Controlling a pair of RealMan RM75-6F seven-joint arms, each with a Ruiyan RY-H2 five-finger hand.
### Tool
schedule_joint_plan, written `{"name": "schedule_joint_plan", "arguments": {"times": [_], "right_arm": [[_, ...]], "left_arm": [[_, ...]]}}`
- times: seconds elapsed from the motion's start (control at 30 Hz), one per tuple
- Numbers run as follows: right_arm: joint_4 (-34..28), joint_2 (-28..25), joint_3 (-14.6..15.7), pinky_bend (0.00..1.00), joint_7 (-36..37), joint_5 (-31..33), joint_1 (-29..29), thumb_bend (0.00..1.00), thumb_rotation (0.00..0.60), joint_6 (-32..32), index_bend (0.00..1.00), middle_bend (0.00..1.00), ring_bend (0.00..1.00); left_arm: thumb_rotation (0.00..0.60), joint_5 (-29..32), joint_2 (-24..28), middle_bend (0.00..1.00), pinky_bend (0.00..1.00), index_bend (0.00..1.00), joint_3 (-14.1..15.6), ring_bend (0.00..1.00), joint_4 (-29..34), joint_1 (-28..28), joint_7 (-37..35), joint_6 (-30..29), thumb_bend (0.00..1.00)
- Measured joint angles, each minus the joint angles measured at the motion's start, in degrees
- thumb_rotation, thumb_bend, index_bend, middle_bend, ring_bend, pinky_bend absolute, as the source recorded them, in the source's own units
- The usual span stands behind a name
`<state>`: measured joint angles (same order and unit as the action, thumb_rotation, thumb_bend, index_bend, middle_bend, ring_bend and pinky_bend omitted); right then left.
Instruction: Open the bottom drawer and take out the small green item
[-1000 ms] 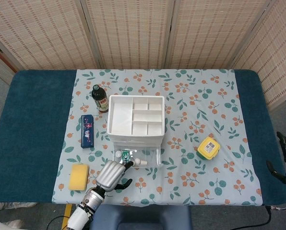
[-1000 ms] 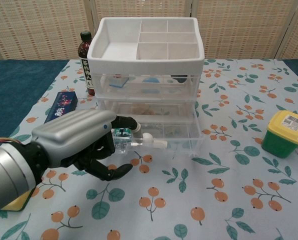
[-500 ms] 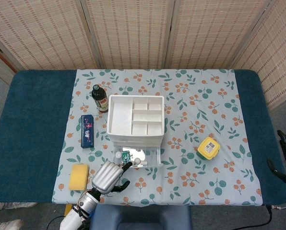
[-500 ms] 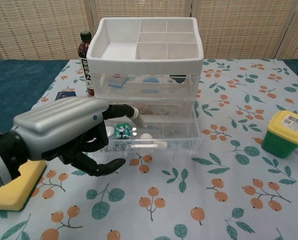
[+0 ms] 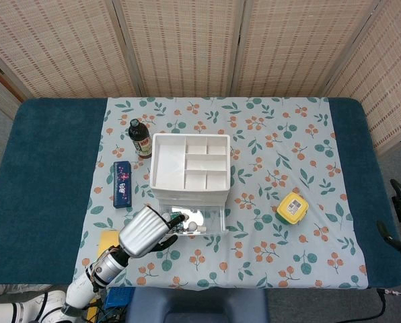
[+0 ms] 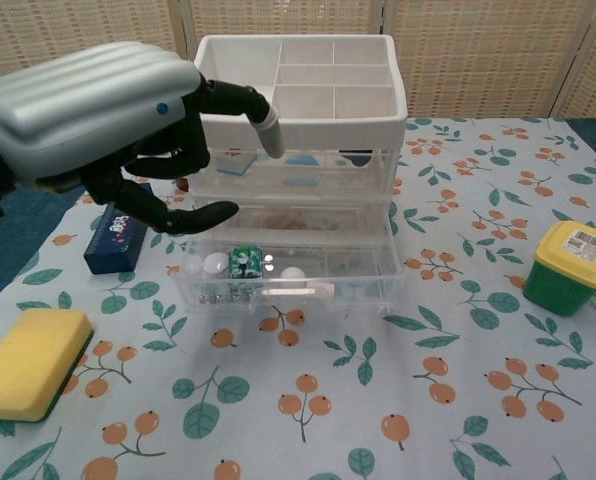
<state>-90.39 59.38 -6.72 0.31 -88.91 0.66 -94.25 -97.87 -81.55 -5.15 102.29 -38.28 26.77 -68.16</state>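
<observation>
Chest view: left hand (image 6: 108, 125) higher, empty.

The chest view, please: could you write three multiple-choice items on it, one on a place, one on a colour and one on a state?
1. Where does the small green item lie?
A. in the bottom drawer
B. in the top tray
C. on the sponge

2. What colour is the lid of the green tub?
A. red
B. yellow
C. white

3. What is the left hand holding?
A. the bottle
B. the green item
C. nothing

Answers: 1 A, it shows through the drawer's clear front; 2 B, the labelled lid is yellow; 3 C, its fingers are raised and empty.
</observation>
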Motion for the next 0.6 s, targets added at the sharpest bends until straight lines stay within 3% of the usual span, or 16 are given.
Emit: {"name": "schedule_joint_plan", "arguments": {"times": [0.2,0.6], "right_arm": [[-0.88,-1.00,-0.26,0.04,-0.68,-0.46,0.25,0.32,0.600,-0.29,0.01,0.17,0.05],[-1.41,-1.52,-0.13,0.04,-1.13,0.12,0.11,0.32,0.600,-0.08,0.01,0.17,0.05]], "left_arm": [[0.600,-7.40,0.67,0.97,1.00,0.32,-0.41,1.00,-8.50,-5.21,-3.78,1.73,0.34],[0.600,-13.26,-1.33,0.97,1.00,0.33,1.43,1.00,-20.81,-11.96,-5.59,6.22,0.30]]}}
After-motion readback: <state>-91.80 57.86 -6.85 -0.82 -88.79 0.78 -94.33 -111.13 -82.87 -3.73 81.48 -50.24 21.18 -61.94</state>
